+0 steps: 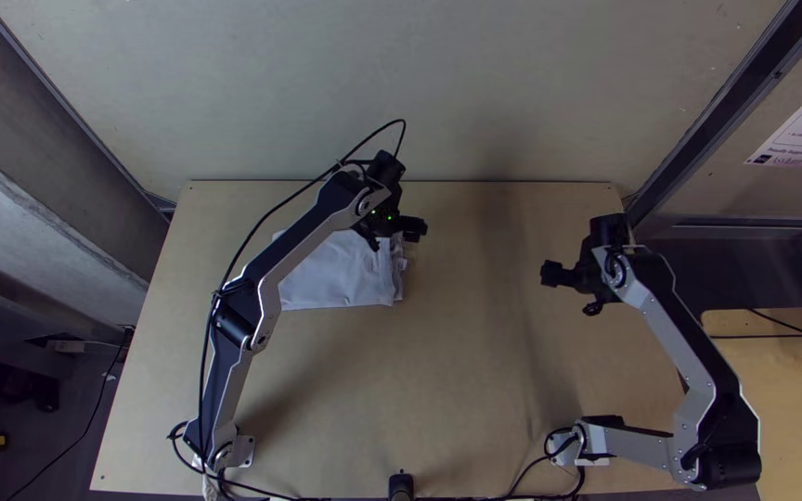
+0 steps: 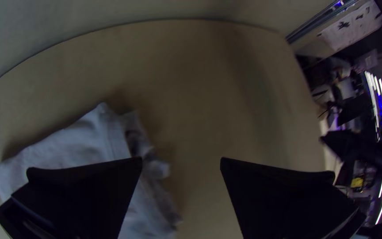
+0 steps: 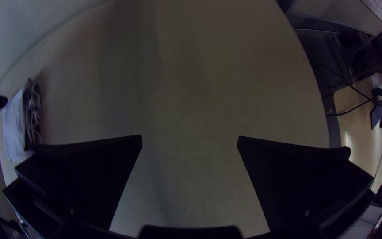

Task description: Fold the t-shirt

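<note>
In the top view, my left gripper (image 1: 399, 237) is over the right back corner of the folded white t-shirt (image 1: 341, 276), which lies as a compact rectangle with ruffled layers along its right side. My left gripper (image 2: 181, 161) stands open in the left wrist view, one finger over the shirt (image 2: 85, 144) and the other over bare wood. Well to the right of the shirt, my right gripper (image 1: 568, 290) hangs above the table. Its own wrist view has the right gripper (image 3: 190, 139) open with nothing between the fingers, and the shirt (image 3: 14, 126) far off.
The light wooden table (image 1: 457, 390) has bare wood between the shirt and the right arm, and in front of the shirt. A pale wall (image 1: 475, 83) rises behind its back edge. Cables run along the left arm (image 1: 252, 311).
</note>
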